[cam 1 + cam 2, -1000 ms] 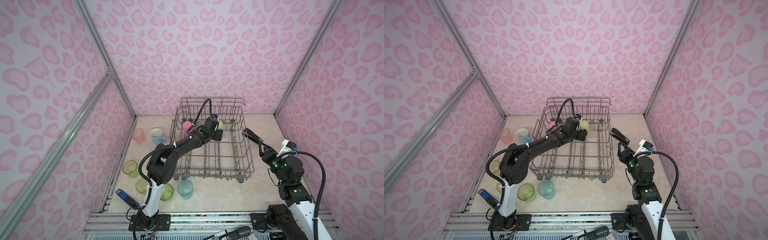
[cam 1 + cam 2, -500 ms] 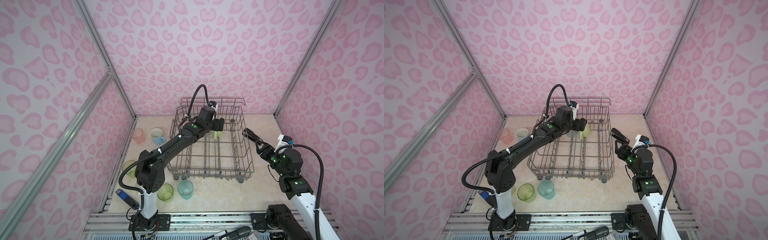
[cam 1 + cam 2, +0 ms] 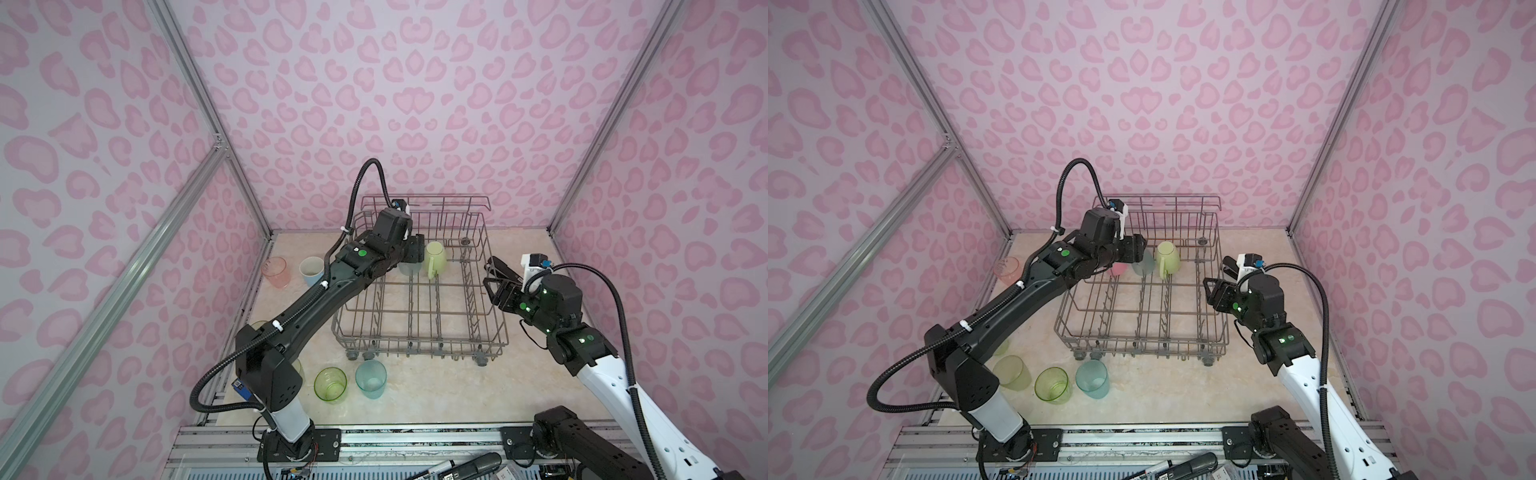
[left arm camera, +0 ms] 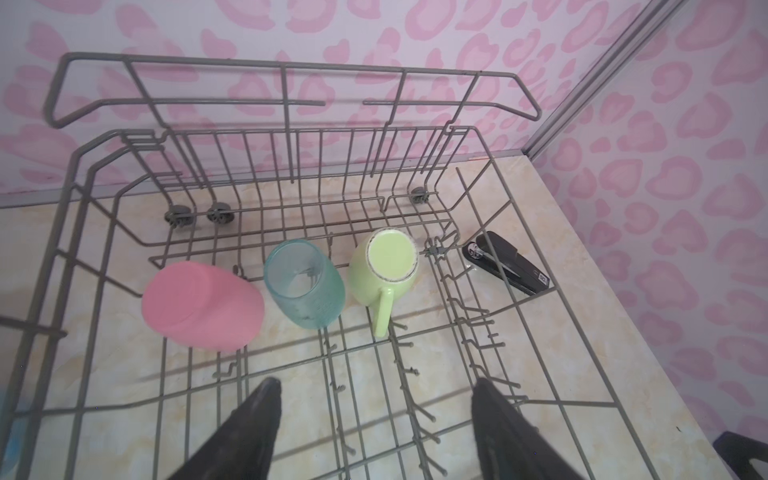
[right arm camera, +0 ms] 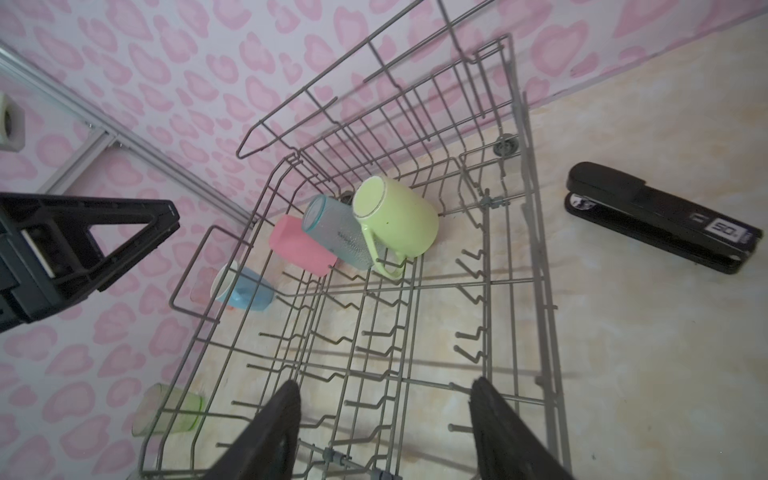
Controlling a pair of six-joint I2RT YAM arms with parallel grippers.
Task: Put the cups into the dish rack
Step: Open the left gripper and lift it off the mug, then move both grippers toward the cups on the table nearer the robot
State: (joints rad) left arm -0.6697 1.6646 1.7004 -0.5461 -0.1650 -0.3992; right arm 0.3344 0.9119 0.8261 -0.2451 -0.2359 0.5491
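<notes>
The left gripper [image 4: 374,386] now sits higher than a second ago above the far row of the dish rack [image 3: 419,347], spread and empty. The pink cup [image 4: 203,305], teal cup [image 4: 305,286] and green mug [image 4: 384,266] rest there bottoms-up. The right gripper [image 5: 384,386] hovers right of the rack, likewise spread and empty.

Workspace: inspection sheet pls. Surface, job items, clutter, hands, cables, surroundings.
Surface: beige table, no spills seen.
Job's things: dish rack holds pink cup, teal cup and green mug in its back row; salmon cup, blue mug, green tumbler, teal tumbler and pale tumbler are outside on the table.
Clutter: black stapler right of rack; markers on front frame.
Hands: left hand open, empty, above rack; right hand open, empty, by rack's right wall.
Cables: left hose, right hose loop free.
Surroundings: pink-patterned walls, aluminium posts.
</notes>
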